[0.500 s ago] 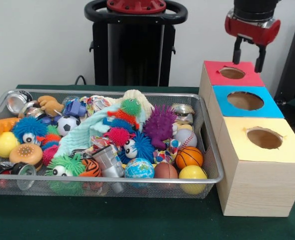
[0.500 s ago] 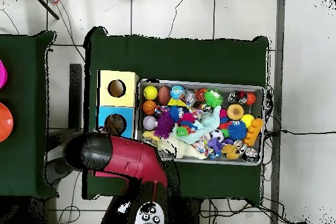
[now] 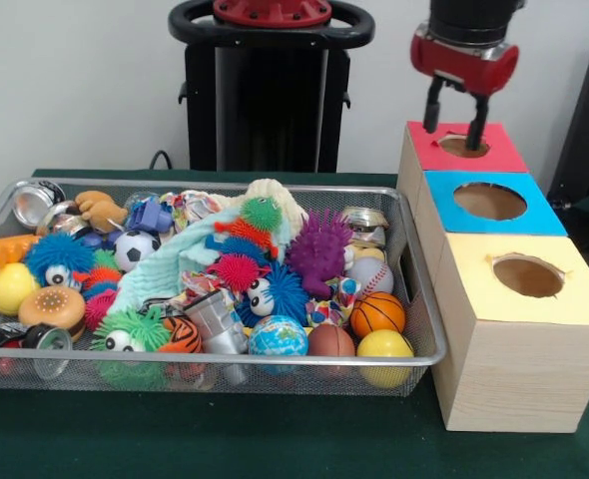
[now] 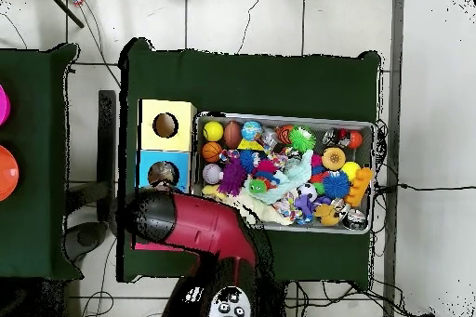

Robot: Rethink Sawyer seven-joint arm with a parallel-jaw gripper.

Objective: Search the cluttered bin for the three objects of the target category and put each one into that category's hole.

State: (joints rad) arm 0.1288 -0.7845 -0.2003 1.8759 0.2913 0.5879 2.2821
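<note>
The bin (image 3: 225,356) is a silver wire-mesh basket on the green table, heaped with toys. It holds a basketball (image 3: 377,312), a yellow ball (image 3: 384,345), a globe ball (image 3: 278,336), a brown football (image 3: 331,341), a baseball (image 3: 371,274), a soccer ball (image 3: 136,248), spiky rubber toys such as a purple one (image 3: 319,249), and cans (image 3: 35,203). My gripper (image 3: 455,118) is open and empty. It hangs just above the hole (image 3: 464,146) of the red box (image 3: 499,158). In the overhead view my arm (image 4: 195,225) hides the gripper and the red box.
Three wooden boxes stand in a row right of the bin: red, blue (image 3: 534,215) and yellow (image 3: 574,299), each with a round hole on top. A pale cloth (image 3: 175,264) lies among the toys. The robot's black pedestal (image 3: 270,100) stands behind the bin.
My gripper has moved left in the front view and slightly down, from the red box's far right side to over its hole. The toys have not moved.
</note>
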